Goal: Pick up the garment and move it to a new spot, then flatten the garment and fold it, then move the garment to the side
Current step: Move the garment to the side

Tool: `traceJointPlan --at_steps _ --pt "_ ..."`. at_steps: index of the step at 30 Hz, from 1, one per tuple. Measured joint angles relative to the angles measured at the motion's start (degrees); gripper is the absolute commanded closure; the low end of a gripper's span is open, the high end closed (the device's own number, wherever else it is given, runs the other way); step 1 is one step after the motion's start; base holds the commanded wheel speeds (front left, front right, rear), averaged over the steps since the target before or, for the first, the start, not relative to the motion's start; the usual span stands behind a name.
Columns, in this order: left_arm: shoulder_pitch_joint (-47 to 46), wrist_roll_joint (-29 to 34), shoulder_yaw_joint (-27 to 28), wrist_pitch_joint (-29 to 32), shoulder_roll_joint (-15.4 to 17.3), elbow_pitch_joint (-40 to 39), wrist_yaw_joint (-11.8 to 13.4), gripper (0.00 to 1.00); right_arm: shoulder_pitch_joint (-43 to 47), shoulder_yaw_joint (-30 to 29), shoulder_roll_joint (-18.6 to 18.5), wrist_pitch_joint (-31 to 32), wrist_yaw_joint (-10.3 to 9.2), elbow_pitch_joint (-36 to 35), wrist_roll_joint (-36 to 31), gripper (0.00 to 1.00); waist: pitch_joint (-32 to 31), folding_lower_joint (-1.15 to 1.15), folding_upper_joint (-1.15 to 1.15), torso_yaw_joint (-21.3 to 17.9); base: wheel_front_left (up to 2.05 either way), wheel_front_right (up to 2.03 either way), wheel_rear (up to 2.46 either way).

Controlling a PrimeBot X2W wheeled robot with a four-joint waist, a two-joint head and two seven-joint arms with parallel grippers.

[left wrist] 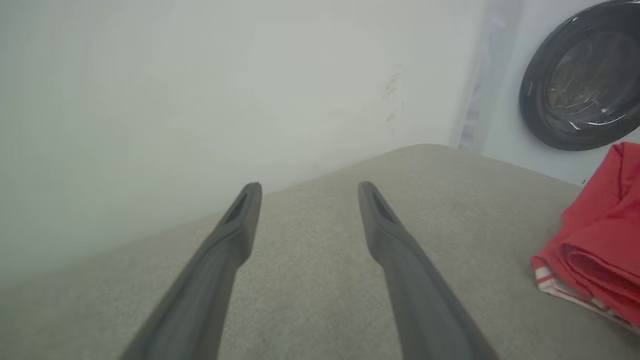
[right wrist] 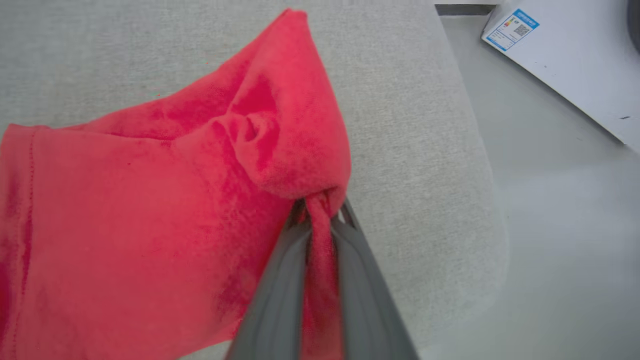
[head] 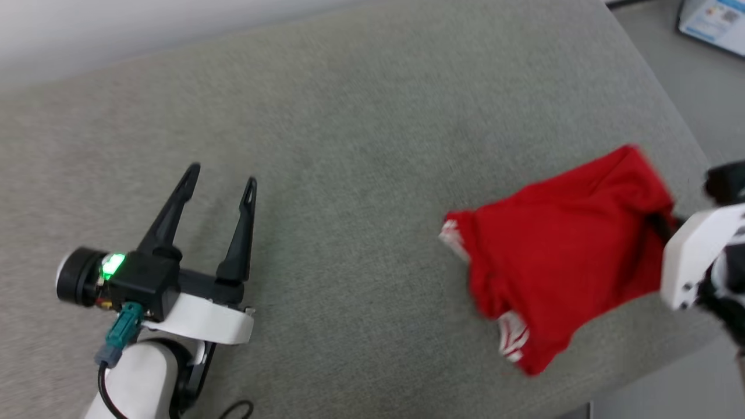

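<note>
Right claw is clamped on a twist of red cloth, its fingers nearly together with the fabric squeezed between them. The left claw sits well apart on the far left, fingers spread wide with nothing between them, low over the grey cushion. That cushion is the biggest thing I have to work on, a broad soft top with a rounded edge on my right where it drops to the floor. The shirt is bunched near that right edge, tented up toward the pinch and slumping away to the left. I judge it light and completely limp: it will sag, fold on itself and drag on the nappy cushion rather than slide, so one pinch point gives me a rope, not a sheet. It won't break, but a thin grip could slip out. For flattening I'd want two holds, spread along a hem or at both shoulders, with the left claw taking the free side. Striped trim shows at the lower end, a handy marker for a sleeve opening.
</note>
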Motion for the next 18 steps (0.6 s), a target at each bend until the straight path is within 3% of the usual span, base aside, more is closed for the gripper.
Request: traceJointPlan --at_steps 8,18 --pt "-6.3 1.5 -1.0 3.1 2.7 -4.9 -1.8 0.0 -11.0 -8.5 -3.0 -6.1 0.0 8.1 -3.0 1.0 9.6 0.01 0.0 -2.4 0.0 0.0 0.0" --pt "-12.4 2.9 -2.0 6.2 5.5 -10.4 -3.5 0.0 -18.3 -20.2 -6.9 -10.9 0.01 18.0 -6.6 1.0 19.9 0.01 0.0 -0.9 0.0 0.0 0.0"
